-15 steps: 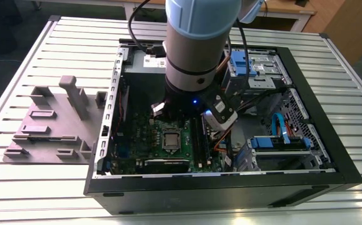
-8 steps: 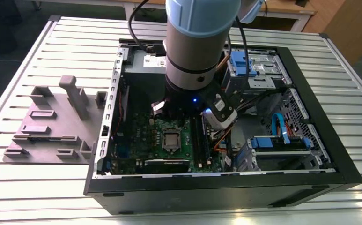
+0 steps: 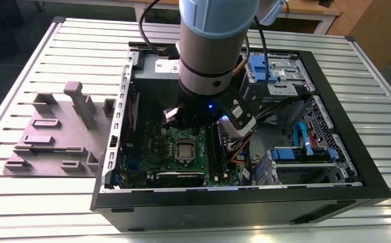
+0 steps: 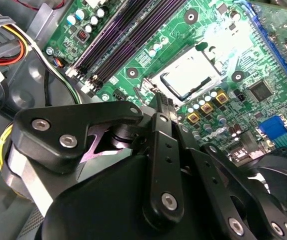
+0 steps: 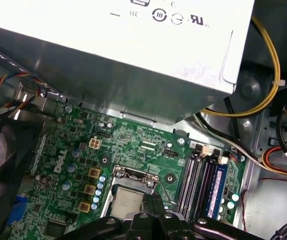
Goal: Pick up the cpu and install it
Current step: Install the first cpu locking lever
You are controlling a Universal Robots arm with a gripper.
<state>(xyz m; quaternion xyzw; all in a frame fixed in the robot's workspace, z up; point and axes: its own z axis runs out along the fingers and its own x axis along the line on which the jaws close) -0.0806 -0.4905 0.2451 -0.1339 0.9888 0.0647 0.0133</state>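
Crowded by memory slots (image 5: 198, 182) and yellow cables (image 5: 271, 75). Silvery cpu (image 5: 127, 204) seated in socket at frame bottom, beneath end effector (image 5: 152, 207), fingers pressed together, empty.

An open black metal computer case (image 3: 330, 126) lay on a slatted silver metal table (image 3: 40, 192). A grey plastic fixture with upright blocks (image 3: 57, 134) stood on the table just beside the case, on the exterior view's left. Inside the case lay a green motherboard (image 3: 158, 157), and a small flat square silvery cpu (image 3: 184, 149) sat in the socket at its middle. The arm's black gripper (image 5: 151, 202) hung just above the cpu. Blue-tabbed drive bays (image 3: 303, 154) sat inside the case at the exterior view's right.
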